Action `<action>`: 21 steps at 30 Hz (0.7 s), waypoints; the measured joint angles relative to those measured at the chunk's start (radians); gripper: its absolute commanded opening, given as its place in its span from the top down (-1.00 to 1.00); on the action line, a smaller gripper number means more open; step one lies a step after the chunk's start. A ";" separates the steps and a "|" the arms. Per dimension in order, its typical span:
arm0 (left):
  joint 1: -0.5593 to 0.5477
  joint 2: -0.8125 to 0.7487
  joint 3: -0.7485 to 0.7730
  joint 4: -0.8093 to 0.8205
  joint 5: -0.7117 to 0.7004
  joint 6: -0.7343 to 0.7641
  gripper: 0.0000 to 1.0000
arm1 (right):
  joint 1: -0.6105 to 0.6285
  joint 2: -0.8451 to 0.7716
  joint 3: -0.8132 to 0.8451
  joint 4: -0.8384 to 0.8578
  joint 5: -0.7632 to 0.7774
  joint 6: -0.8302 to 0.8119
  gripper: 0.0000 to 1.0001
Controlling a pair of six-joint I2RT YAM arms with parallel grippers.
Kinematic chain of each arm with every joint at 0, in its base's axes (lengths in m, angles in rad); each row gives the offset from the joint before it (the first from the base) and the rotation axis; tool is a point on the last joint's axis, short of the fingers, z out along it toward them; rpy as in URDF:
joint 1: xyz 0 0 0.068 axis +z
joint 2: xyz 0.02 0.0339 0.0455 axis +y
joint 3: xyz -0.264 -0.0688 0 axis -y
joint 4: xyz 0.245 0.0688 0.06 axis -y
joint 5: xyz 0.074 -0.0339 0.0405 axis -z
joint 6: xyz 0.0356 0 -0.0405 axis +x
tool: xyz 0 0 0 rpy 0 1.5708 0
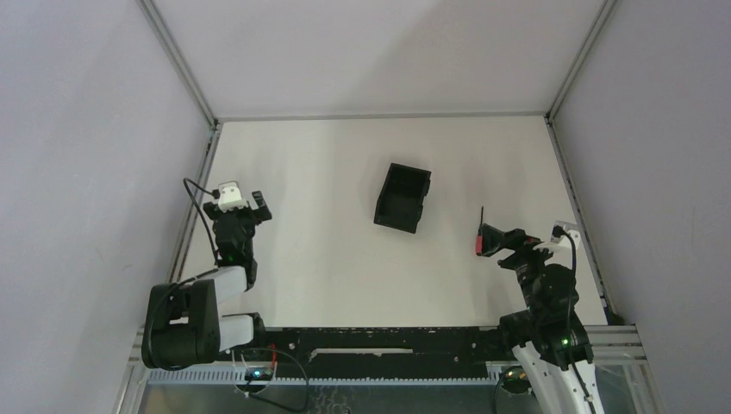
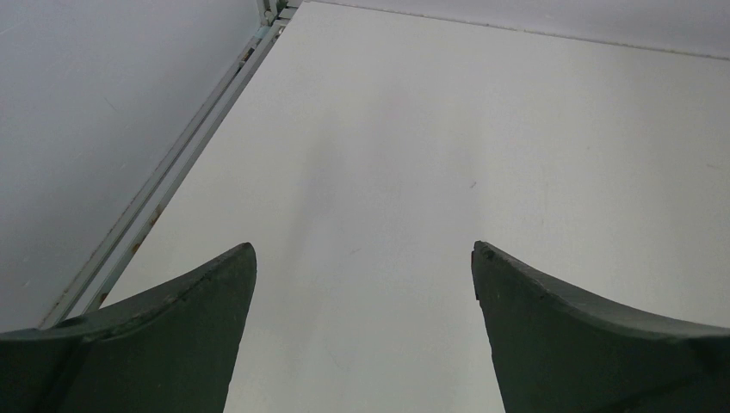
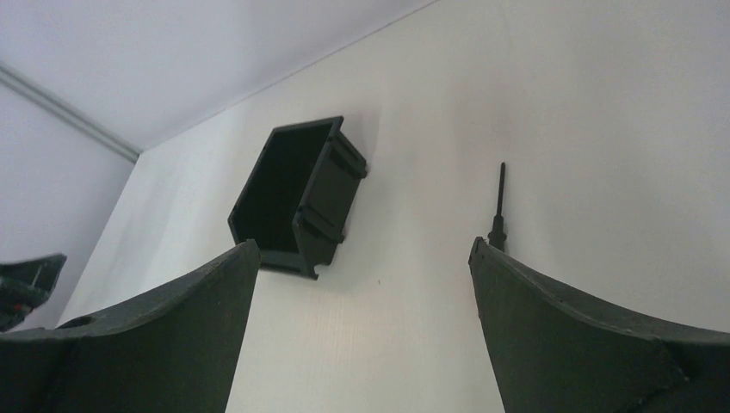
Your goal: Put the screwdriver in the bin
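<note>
Handling should be easy: the screwdriver (image 1: 477, 244) looks small, light and rigid, with a short red handle and a thin black shaft. The shaft is probably slick and too slim to pinch well, so the handle is the better place to close on, squeezed across its width. It lies flat on the white table (image 1: 328, 250) at the right side, shaft pointing far and handle near. The right gripper (image 1: 496, 240) hangs right over the handle with its jaws spread wide and nothing in them. In the right wrist view only the shaft (image 3: 499, 200) shows, beside one finger; the handle is hidden behind that finger, so whether the finger touches it cannot be told. The bin (image 1: 398, 220) stands well apart to the far left of the tool, near the middle of the table, mouth up and apparently empty, its long side running roughly near to far. Bare table lies between the two, so the carry looks unobstructed. The frame rail (image 1: 569, 190) along the table's right edge runs close to the right arm and leaves little room on that side. The left gripper (image 1: 250, 211) sits over bare table at the left, jaws wide apart and empty, beside the left rail (image 2: 172, 172).
</note>
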 measured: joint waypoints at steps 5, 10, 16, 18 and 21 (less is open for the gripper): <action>0.000 0.000 0.000 0.000 0.000 0.000 -1.00 | 0.000 0.056 0.015 0.060 0.018 -0.027 -0.99; 0.000 0.000 0.000 0.000 0.000 0.000 -1.00 | 0.000 0.286 0.156 0.103 -0.010 -0.118 -0.99; 0.000 0.000 0.000 0.000 0.000 0.000 -1.00 | -0.032 0.826 0.563 -0.029 0.032 -0.172 -0.99; 0.000 0.000 0.000 0.000 0.000 0.000 -0.99 | -0.077 0.985 0.664 -0.089 0.014 -0.184 -0.99; 0.000 0.000 0.000 0.000 0.000 0.000 -0.99 | -0.150 1.187 0.710 -0.164 -0.030 -0.203 -0.93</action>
